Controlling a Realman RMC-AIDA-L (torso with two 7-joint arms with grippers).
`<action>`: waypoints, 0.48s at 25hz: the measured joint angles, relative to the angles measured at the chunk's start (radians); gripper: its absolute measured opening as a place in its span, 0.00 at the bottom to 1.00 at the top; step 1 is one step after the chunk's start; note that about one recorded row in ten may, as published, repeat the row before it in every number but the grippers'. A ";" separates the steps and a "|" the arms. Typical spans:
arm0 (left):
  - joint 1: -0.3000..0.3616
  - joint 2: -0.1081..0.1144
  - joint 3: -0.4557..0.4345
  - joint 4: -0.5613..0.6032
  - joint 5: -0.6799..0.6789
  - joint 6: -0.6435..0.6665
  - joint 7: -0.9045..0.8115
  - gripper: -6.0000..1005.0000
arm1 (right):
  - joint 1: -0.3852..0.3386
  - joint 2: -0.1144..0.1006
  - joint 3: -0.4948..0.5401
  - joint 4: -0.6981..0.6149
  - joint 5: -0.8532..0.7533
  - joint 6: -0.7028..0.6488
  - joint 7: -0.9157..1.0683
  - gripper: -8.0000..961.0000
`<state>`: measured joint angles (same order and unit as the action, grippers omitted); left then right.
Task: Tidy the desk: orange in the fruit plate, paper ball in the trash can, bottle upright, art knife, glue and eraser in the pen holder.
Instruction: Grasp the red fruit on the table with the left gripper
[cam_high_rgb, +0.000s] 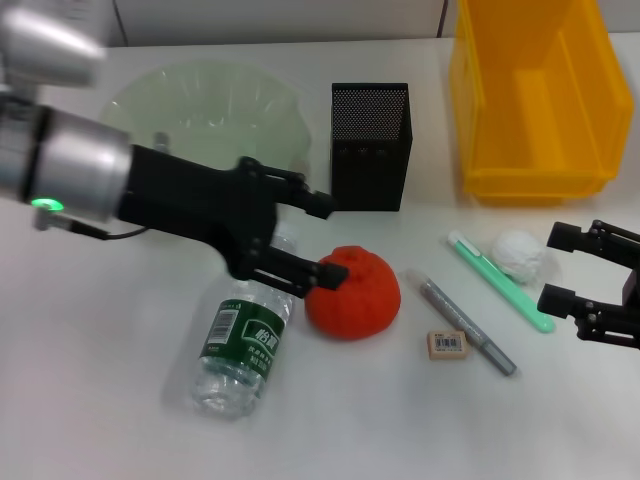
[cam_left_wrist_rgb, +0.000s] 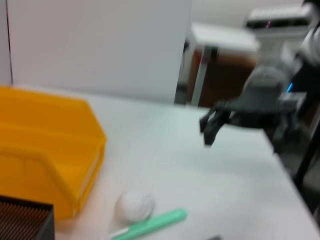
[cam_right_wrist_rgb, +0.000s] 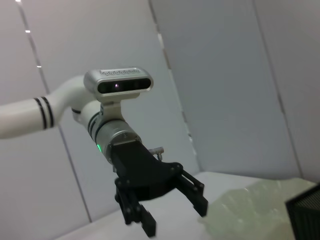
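Above the desk's middle, the left gripper (cam_high_rgb: 325, 237) is held wide open with nothing gripped, one fingertip at the orange (cam_high_rgb: 353, 292); the orange is seen lying between the fallen bottle (cam_high_rgb: 243, 343) and the eraser (cam_high_rgb: 447, 344); the right gripper (cam_high_rgb: 560, 267) is parked open and empty beside the paper ball (cam_high_rgb: 519, 253).

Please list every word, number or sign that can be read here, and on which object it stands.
Bottle, green label: white characters and a barcode, too small to read.
Eraser, white sticker: a barcode, digits too small to read.
No other text is visible on anything else.
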<state>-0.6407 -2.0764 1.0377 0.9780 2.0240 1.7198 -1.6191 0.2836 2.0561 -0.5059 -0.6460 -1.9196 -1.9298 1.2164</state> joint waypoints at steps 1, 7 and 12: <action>-0.006 0.000 0.045 0.000 0.001 -0.040 -0.010 0.82 | -0.004 0.000 0.003 0.001 -0.004 0.008 0.000 0.86; -0.025 -0.001 0.312 0.011 0.002 -0.291 -0.091 0.82 | -0.010 0.003 0.010 0.023 -0.014 0.025 0.000 0.86; -0.030 -0.003 0.437 0.010 0.014 -0.405 -0.139 0.82 | -0.014 0.005 0.009 0.034 -0.015 0.036 0.000 0.86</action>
<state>-0.6707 -2.0790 1.4748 0.9879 2.0376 1.3147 -1.7585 0.2694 2.0611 -0.4967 -0.6124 -1.9344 -1.8936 1.2164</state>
